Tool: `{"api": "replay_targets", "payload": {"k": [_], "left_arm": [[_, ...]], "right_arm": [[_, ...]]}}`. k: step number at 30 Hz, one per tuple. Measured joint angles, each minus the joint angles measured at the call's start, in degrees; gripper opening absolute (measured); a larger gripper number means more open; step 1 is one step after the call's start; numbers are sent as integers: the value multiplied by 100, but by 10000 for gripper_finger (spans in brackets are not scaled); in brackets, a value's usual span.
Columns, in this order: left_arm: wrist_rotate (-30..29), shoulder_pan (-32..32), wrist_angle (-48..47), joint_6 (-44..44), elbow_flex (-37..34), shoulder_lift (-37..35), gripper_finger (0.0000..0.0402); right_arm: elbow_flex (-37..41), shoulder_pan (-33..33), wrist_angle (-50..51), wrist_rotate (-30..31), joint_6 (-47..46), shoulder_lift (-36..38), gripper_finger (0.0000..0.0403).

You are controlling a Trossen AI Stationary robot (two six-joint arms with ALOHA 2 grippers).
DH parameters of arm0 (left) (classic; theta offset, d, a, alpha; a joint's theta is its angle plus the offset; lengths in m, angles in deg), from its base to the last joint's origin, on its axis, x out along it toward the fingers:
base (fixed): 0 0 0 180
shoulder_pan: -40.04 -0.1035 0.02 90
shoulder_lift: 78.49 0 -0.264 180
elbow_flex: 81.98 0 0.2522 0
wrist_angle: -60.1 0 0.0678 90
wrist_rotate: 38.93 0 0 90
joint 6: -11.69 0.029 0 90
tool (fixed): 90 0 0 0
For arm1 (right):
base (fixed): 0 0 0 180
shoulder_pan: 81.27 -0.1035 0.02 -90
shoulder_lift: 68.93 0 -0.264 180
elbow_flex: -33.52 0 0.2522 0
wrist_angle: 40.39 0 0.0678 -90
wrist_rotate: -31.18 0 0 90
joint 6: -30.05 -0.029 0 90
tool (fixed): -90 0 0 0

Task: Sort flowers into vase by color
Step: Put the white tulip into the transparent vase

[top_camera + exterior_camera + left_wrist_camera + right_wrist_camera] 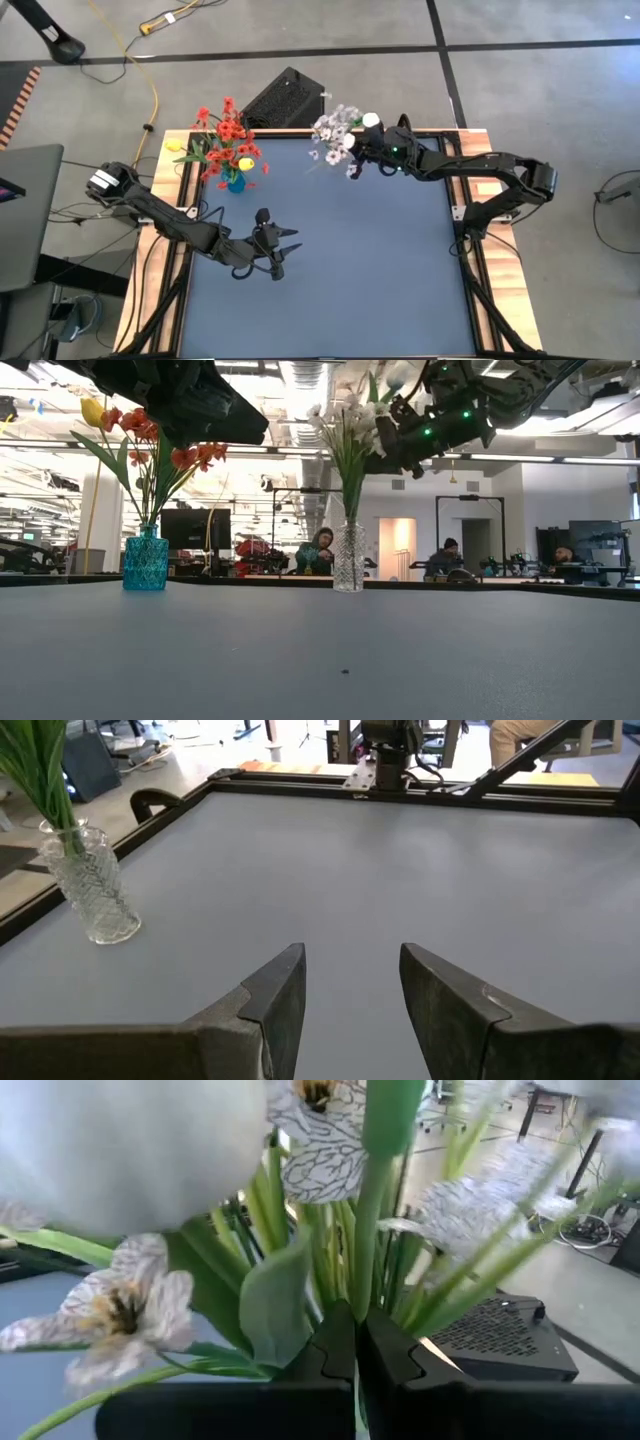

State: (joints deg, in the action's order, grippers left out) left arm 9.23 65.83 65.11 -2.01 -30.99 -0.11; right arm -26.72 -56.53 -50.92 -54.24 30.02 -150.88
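A clear cut-glass vase (348, 557) near the table's far edge holds sprays of small white blossoms (332, 128). A blue vase (146, 560) at the far left holds red blossom clusters (228, 132) and yellow tulip buds (245, 163). My right gripper (356, 1342) is raised beside the white bouquet and is shut on a green flower stem. A white tulip bud (371, 120) shows just above the gripper. My left gripper (350, 982) hovers open over the table's near-left middle (287, 246) and holds nothing. My right gripper pinches a green stem (362, 1295) between its two fingertips, reaching in roughly level from the table's right. The stem stands nearly upright and rises past the fingers among the white flowers' leaves. The leaves and the fingers hide its lower end.
A black box (285, 98) stands just beyond the table's far edge, behind the two vases. The blue table mat (380, 270) stretches across the middle and near side. People sit at desks in the room beyond (322, 550).
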Motion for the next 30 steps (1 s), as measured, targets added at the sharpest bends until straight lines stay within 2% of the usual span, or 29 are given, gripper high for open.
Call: {"api": "replay_targets", "payload": {"k": [10,30], "left_arm": [[-1,-1,-5,-3,0,0,153],[21,4,-47,-58,1,1,153]], "right_arm": [[0,133,157,19,-157,-4,25],[-17,207,-169,173,-316,-931,25]]}}
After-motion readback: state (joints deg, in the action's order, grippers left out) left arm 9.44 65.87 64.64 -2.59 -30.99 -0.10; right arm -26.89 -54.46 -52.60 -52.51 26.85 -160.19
